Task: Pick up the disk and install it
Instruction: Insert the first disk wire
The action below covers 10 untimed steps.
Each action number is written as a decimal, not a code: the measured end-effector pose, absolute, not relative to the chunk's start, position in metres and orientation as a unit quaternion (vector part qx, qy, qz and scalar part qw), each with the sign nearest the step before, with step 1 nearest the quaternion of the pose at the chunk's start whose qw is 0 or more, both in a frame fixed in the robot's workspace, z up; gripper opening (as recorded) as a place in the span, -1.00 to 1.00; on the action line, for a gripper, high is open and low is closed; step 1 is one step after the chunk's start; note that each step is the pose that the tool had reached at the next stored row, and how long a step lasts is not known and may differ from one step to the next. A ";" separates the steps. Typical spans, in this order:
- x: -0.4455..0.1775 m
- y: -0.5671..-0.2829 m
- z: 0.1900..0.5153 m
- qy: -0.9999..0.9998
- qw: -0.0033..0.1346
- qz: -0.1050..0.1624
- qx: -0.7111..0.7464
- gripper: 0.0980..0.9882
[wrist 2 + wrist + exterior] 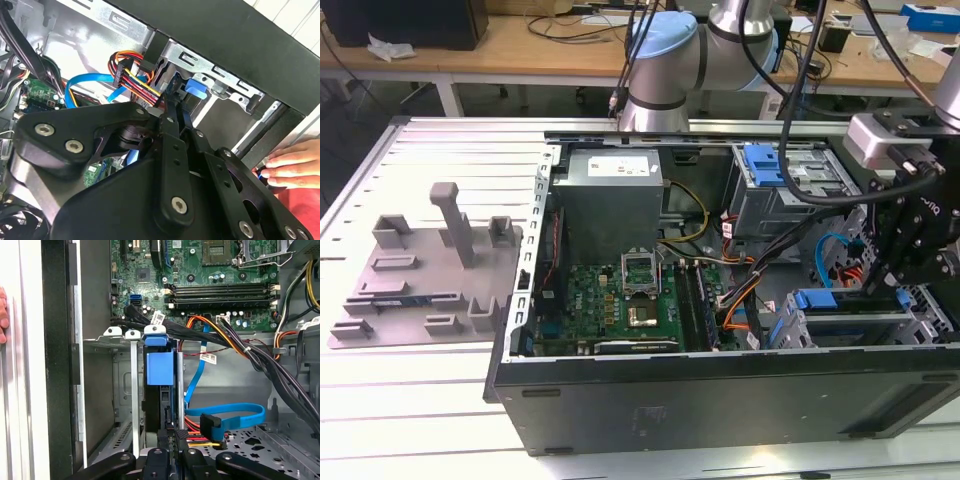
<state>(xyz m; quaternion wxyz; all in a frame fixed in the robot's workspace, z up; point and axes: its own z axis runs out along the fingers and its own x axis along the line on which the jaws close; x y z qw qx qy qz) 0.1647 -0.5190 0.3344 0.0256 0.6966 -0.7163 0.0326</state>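
The disk (161,390) stood on its edge in the metal drive cage (117,385) of the open computer case (720,390), in a slot near the front corner, with its blue frame tab (160,367) facing out. It looked mostly pushed in already, though I could not tell if it was all the way home. The pincer (172,437) was right at the near edge of the disk, and its fingers looked drawn close together on that thin edge — pinching it, I think. A disk like this was likely stiff, hard and a bit heavy, and it would not like bumps. The smooth metal sides could slip, so the blue plastic frame seemed the best place to hold. Blue and orange cables (235,415) lay just beside it — easy to snag. A person's hand (290,165) was beside the case, clear of it.
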 end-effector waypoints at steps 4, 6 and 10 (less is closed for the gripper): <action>0.165 -0.519 0.334 -0.716 0.025 0.032 0.697 -0.68; 0.165 -0.519 0.336 -0.716 0.025 0.032 0.696 -0.68; 0.165 -0.519 0.345 -0.717 0.025 0.032 0.696 -0.68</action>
